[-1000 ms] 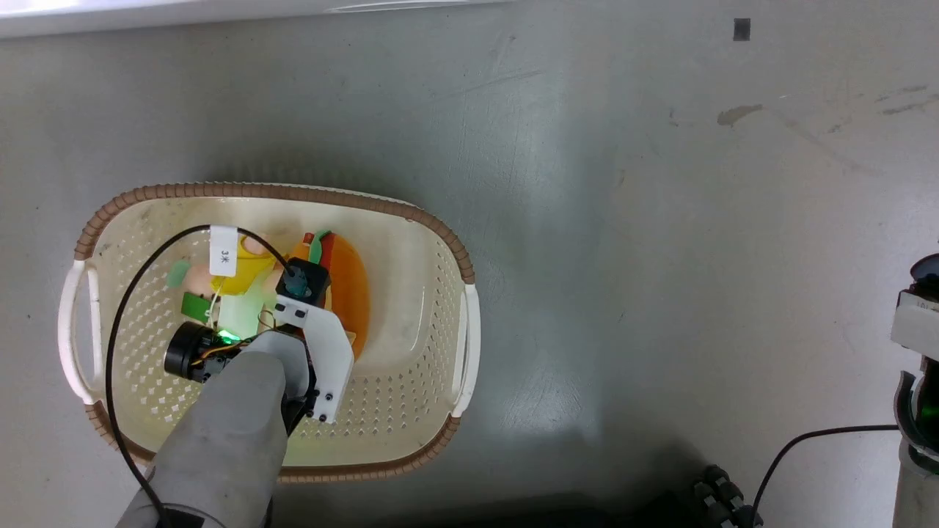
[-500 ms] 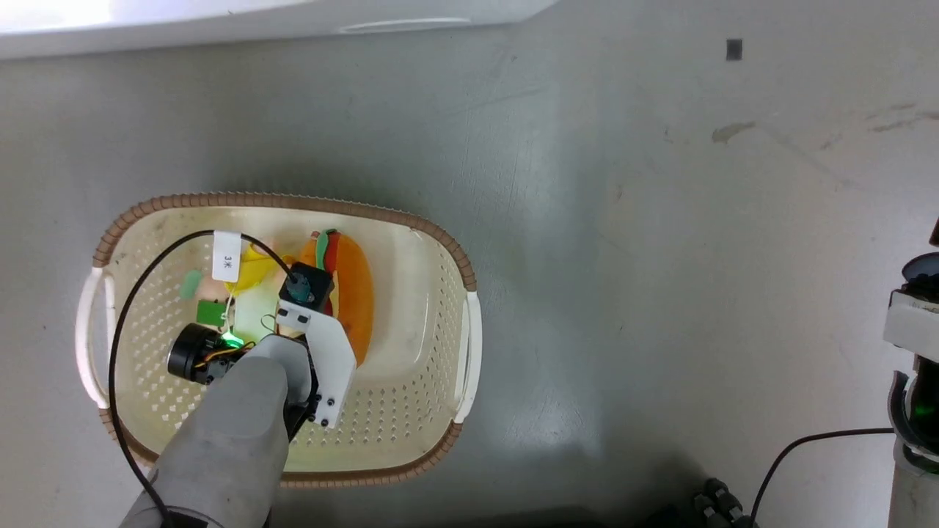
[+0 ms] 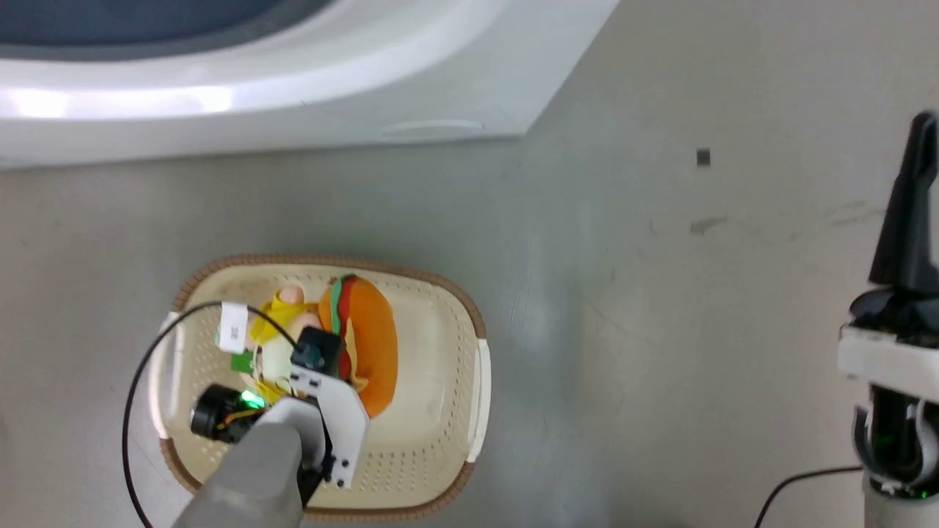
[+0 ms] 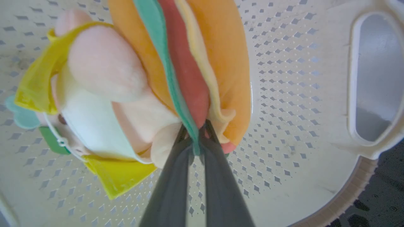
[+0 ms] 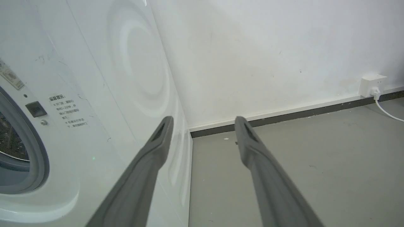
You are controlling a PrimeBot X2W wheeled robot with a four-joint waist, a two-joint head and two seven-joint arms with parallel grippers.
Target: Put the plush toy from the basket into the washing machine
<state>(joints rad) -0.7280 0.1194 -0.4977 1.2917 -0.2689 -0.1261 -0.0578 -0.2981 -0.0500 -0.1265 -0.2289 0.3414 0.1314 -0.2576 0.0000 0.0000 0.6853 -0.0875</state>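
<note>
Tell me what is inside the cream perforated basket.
An orange hamburger-shaped plush toy with a pink-and-yellow soft part and green tag, and the left gripper, jaws shut on its layers. The basket floor beneath the toy is covered.
</note>
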